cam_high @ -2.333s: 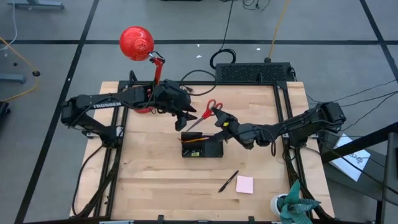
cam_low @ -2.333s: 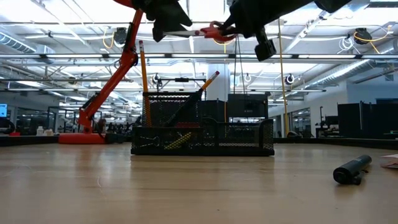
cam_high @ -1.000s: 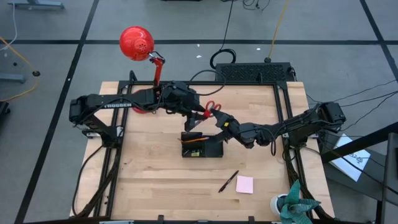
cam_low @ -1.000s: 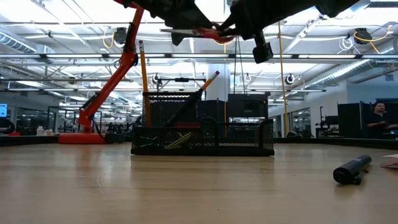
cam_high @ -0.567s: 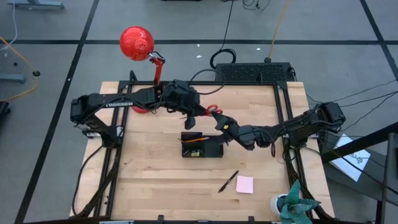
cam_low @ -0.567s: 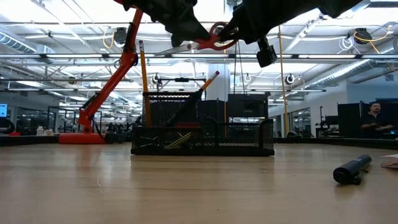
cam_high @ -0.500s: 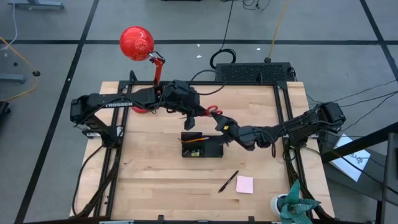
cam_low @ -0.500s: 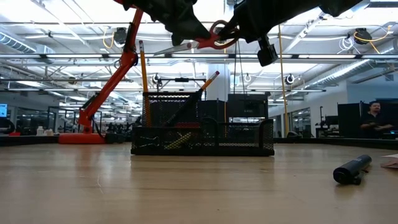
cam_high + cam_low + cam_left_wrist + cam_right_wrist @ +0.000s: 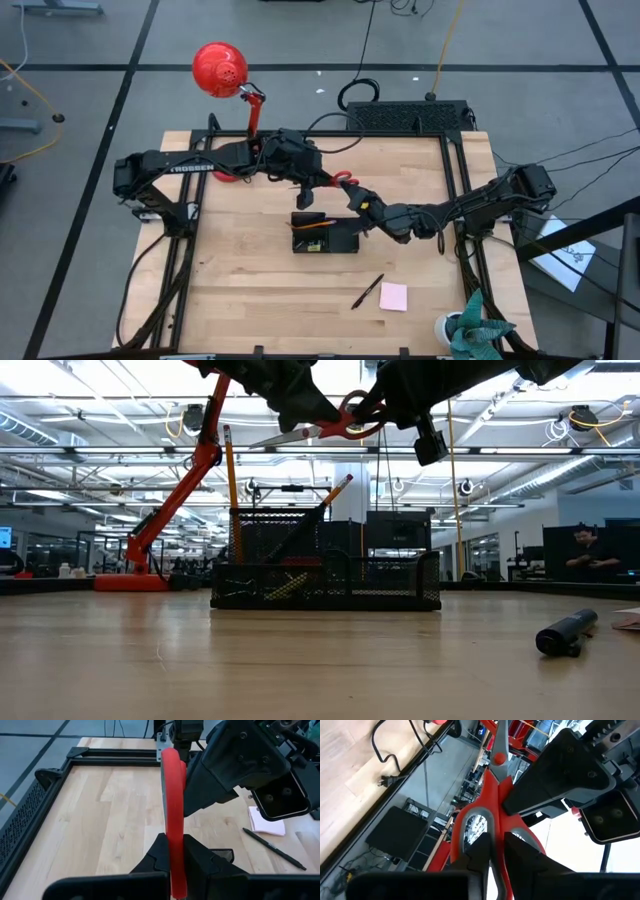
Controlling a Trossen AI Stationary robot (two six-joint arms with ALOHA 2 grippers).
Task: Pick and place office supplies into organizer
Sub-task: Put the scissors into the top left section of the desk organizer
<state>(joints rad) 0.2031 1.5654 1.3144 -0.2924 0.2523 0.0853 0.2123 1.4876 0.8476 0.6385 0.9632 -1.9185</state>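
- My left gripper (image 9: 322,183) is pinched tight on the red-handled scissors (image 9: 340,182); in the left wrist view the red handle (image 9: 172,820) stands edge-on between my fingers (image 9: 159,855).
- My right gripper (image 9: 354,197) is on the same scissors from the other side. In the right wrist view its fingers (image 9: 481,857) sit against the red handle loops (image 9: 479,827), jaws narrow, not fully closed – can't say for sure it's gripping.
- Low view: scissors (image 9: 335,428) up in the air betw. both arms, blades pointing left, right above the organizer (image 9: 325,582).
- Organizer (image 9: 325,234) sits mid-table, just below both grippers in the high view.
- Inside it: one orange pencil (image 9: 231,470) upright in the tall section, a 2nd pencil (image 9: 332,493) leaning, small bits in the low tray, too small to make out.
- Black pen (image 9: 367,291) lies on the table (image 9: 240,280) toward the front edge, well apart from the organizer.
- Pink sticky-note pad (image 9: 393,296) just beside that pen.
- Red desk lamp (image 9: 220,69) at the back left corner.
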